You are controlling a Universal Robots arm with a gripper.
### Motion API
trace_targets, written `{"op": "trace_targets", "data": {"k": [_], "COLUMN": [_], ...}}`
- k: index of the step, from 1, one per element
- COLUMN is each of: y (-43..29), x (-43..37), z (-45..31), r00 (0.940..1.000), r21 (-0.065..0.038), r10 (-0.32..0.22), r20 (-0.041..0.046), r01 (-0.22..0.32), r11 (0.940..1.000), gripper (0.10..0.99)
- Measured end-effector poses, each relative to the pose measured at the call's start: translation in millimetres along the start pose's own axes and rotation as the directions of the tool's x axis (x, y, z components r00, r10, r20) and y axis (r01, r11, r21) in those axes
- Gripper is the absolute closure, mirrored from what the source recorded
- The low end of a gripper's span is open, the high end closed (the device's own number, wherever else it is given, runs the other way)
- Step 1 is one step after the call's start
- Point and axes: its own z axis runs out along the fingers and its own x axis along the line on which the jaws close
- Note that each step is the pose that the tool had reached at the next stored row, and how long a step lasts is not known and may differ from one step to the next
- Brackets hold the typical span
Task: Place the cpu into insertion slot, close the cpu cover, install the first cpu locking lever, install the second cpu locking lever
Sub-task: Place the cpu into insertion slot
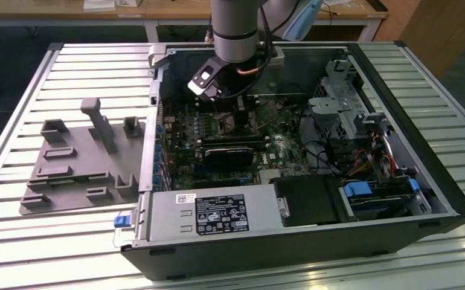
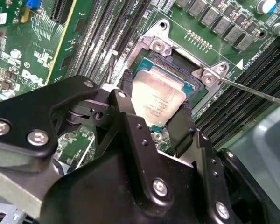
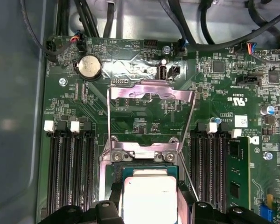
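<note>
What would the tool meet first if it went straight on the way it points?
The insertion slot, most likely: the tool holds the cpu right over it, pointing at the board. The gap left is unclear.

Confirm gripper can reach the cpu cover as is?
Probably not yet: the gripper is shut on the cpu at the insertion slot, so it's occupied. The cpu cover itself lies swung open, clear of the slot, with nothing over it.
</note>
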Motion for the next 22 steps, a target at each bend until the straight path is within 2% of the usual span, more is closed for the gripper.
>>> {"op": "trace_targets", "data": {"k": [22], "y": [-2.0], "x": [4.8], "z": [5.8], "r00": [1.0], "r21": [0.0], "r10": [0.001], "r20": [-0.0087], "r01": [-0.001], "r11": [1.0], "gripper": [0.545]}}
